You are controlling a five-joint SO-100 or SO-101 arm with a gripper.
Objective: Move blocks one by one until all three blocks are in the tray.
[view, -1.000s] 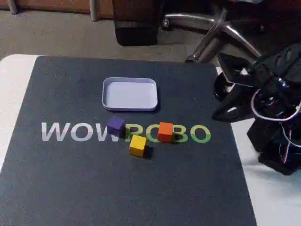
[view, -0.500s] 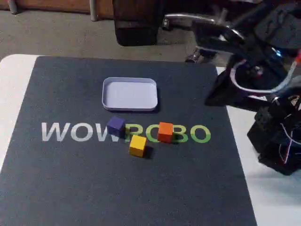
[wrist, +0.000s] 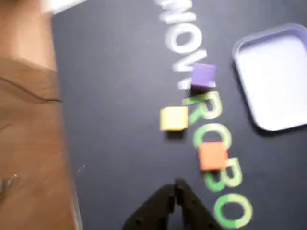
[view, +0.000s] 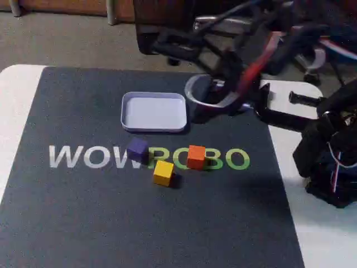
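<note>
Tray (view: 154, 111) empty; purple block (view: 137, 149), yellow block (view: 163, 172), orange block (view: 196, 156) loose on mat (view: 83, 212) (lettered). Jaws closed, holding nothing.

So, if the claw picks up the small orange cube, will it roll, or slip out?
The small orange cube probably will not roll: its faces look flat and it sits square on the dark mat. It looks matte, so likely not slippery. It seems small beside the pale shallow tray, so probably light, and a push would likely slide it.
</note>
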